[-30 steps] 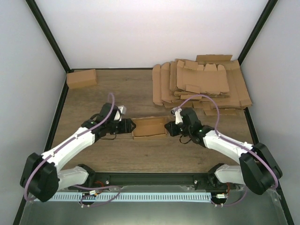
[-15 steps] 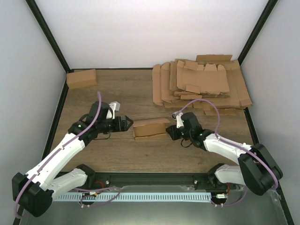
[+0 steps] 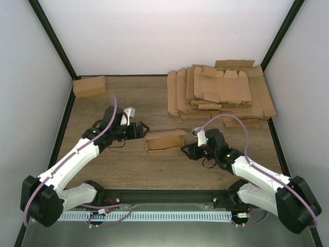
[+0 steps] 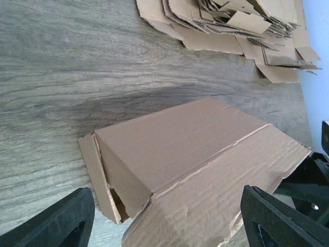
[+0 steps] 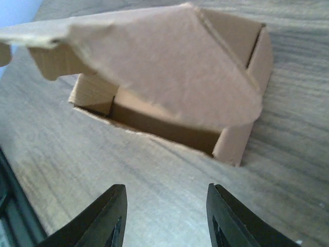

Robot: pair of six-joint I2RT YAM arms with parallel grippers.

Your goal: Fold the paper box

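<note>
The left gripper stands with its fingers wide apart and nothing clamped between them, its tips just beside the left end of the paper box. In the left wrist view both black fingers sit at the bottom corners, with the box filling the middle of the frame.

The right gripper is also parted and empty, near the lower right corner of the box; whether it touches the cardboard I cannot tell. Its wrist view looks into the box's open end, where a flap hangs slanted over the opening (the inside is dark).

The box lies at the centre of the wooden table, between the two arms. A heap of flat cardboard sheets fills the upper right. A small closed carton sits at the upper left.
</note>
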